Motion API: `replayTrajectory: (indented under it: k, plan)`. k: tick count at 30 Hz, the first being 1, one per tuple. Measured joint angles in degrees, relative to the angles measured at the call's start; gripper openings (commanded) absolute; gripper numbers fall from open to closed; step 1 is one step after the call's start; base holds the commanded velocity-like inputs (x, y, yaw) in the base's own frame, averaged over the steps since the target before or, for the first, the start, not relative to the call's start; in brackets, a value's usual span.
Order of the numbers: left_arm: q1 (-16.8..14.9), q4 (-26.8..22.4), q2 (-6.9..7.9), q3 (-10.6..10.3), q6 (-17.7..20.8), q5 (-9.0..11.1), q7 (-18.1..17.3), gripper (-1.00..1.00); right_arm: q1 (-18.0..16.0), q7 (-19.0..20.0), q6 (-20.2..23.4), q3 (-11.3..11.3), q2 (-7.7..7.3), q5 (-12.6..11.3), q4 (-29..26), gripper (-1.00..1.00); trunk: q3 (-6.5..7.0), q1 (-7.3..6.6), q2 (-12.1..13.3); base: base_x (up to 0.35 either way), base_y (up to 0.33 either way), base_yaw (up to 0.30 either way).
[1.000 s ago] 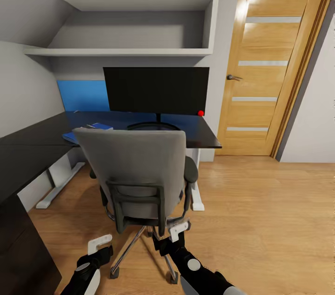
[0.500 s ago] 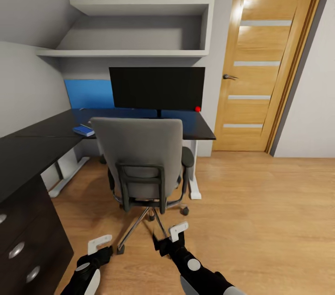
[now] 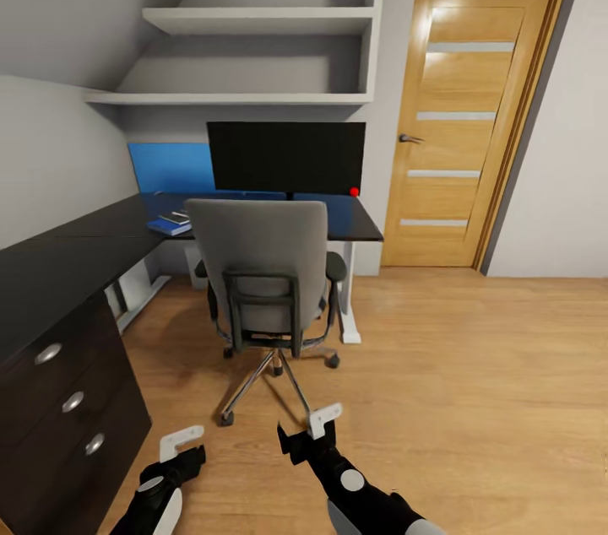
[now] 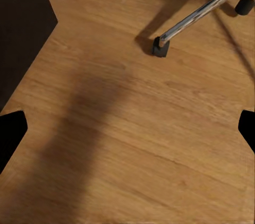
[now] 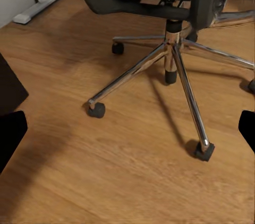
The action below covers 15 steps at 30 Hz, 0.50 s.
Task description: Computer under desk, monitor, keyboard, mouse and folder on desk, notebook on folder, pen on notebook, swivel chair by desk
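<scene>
Both claws, left (image 3: 181, 444) and right (image 3: 314, 427), spread wide and empty (low over floor), swivel chair (image 3: 263, 282) facing desk (image 3: 93, 235), monitor (image 3: 287, 156) behind.

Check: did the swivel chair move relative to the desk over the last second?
Cannot tell. The swivel chair looks smaller against the desk, but the whole view shifted: camera backing away.

We see a grey swivel chair (image 3: 257, 265) on a chrome base, beyond the right end effector (image 3: 306, 432). The tabletop (image 3: 84, 240) is glossy black, the folder (image 3: 169, 226) bright blue, the door (image 3: 460, 121) oak.
</scene>
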Motion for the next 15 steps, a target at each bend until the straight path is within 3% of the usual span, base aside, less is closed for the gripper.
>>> replayTrajectory:
  k: [9, 11, 14, 15]
  plan:
    - [0.0, 2.1, -0.03, -0.05, 0.07, 0.02, 0.02, 1.0, -0.01, -1.82, 0.05, -0.24, 0.0, -0.37, 1.94, 1.0, 0.36, -0.46, 0.79, -0.117, 0.0, 0.0]
    - [0.0, 5.69, -0.03, -0.06, -0.04, 0.01, 0.05, 1.0, -0.02, -6.33, -0.05, -0.31, 0.0, -1.02, 4.19, 1.0, 0.71, -0.9, 1.59, -0.01, 0.0, 0.0]
    - [0.0, 7.44, -0.03, -0.06, -0.1, -0.04, 0.06, 1.0, -0.02, -8.07, -0.19, -0.36, 0.0, -1.68, 5.95, 1.0, 1.25, -1.57, 2.79, -0.005, 0.0, 0.0]
    - [0.01, 9.53, -0.03, -0.07, -0.14, -0.01, 0.04, 1.0, -0.02, -10.2, -1.26, -0.56, -0.02, -3.57, 8.75, 1.0, 1.43, -1.78, 3.19, -0.002, 0.0, 0.0]
